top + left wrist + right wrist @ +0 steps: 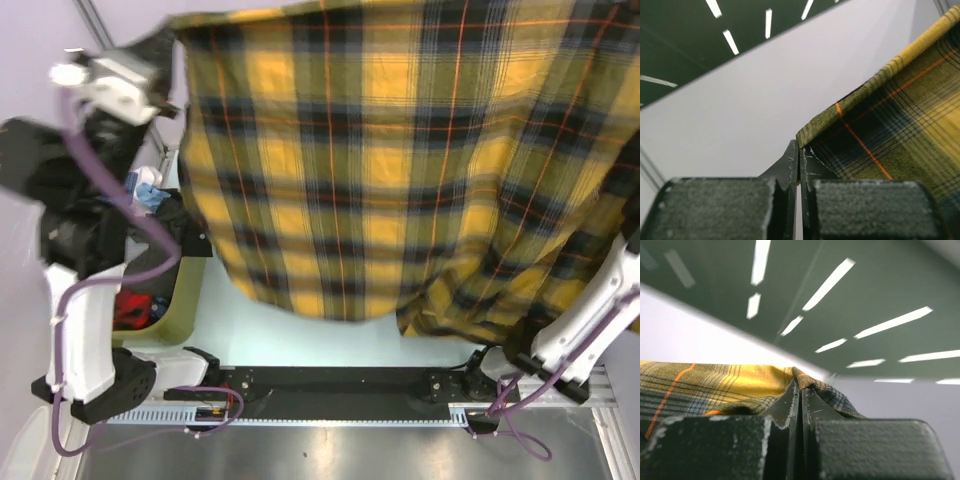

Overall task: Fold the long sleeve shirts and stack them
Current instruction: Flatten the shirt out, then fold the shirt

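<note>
Yellow-and-black shirt [400, 170] spread aloft; left pincer [799, 150], right pincer [800, 390] pinched shut on edge; pale table [300, 335] beneath.

From here I see an olive bin [185, 300] at the worktop's [300, 335] left edge, red fabric [133, 305] inside, something blue [150, 192] farther back, and ceiling light strips [830, 285] overhead.

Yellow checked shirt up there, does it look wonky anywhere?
Yes. The yellow-and-black plaid flannel shirt, pinched at its top by the left gripper and right gripper, hangs unevenly: its lower right part droops bunched and wrinkled, while the left hangs flat.
</note>
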